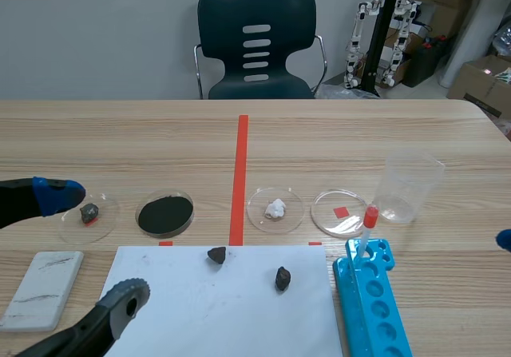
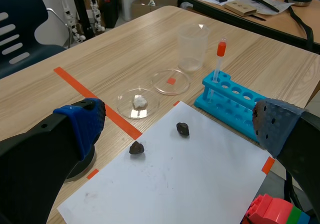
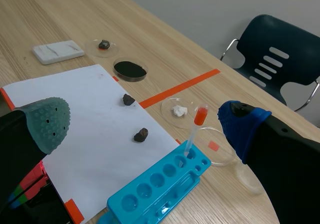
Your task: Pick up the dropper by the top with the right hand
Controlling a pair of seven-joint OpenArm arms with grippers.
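Observation:
The dropper (image 1: 366, 233), a clear tube with a red top (image 1: 370, 216), stands upright in the far end hole of a blue rack (image 1: 374, 309) at the table's right. In the right wrist view my right gripper (image 3: 145, 124) is open, and the dropper (image 3: 194, 136) is ahead of it, nearer its blue-padded finger and apart from both fingers. In the scene view only that blue pad (image 1: 505, 239) shows, at the right edge. My left gripper (image 1: 92, 245) hangs open over the table's left side, and the dropper (image 2: 218, 66) is far ahead of it.
A row of petri dishes holds a stone (image 1: 89, 212), black powder (image 1: 165, 214), a white lump (image 1: 275, 208) and nothing (image 1: 339, 212). A clear beaker (image 1: 409, 185) stands behind the rack. Two dark stones (image 1: 216, 254) (image 1: 283, 278) lie on white paper (image 1: 200, 317). A white block (image 1: 44, 287) lies at the left.

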